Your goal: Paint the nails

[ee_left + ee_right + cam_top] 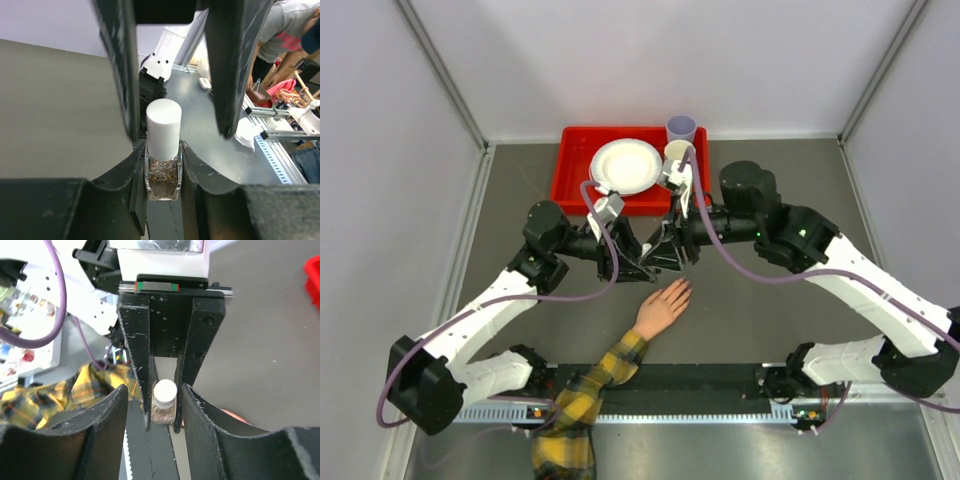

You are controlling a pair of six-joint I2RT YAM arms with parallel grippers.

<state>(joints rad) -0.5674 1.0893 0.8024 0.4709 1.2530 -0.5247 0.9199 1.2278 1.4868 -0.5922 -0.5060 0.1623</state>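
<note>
Glitter bottle (162, 180) is being pinched at its glass base by left pincer (162, 152); white cap (163, 125) is being straddled by right pincer (154, 390), spread. Nails (682, 288) are being presented on mannequin hand (658, 312), flat on surface (770, 330) nearby. Judged tiny, rigid: brushing only. Cap smooth, light; hold mid-height.

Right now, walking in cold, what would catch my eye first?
A pale mannequin hand in a yellow plaid sleeve lies at the middle of the table. Just beyond its fingertips, the left gripper clamps a glitter polish bottle while the open right gripper straddles its white cap.
</note>
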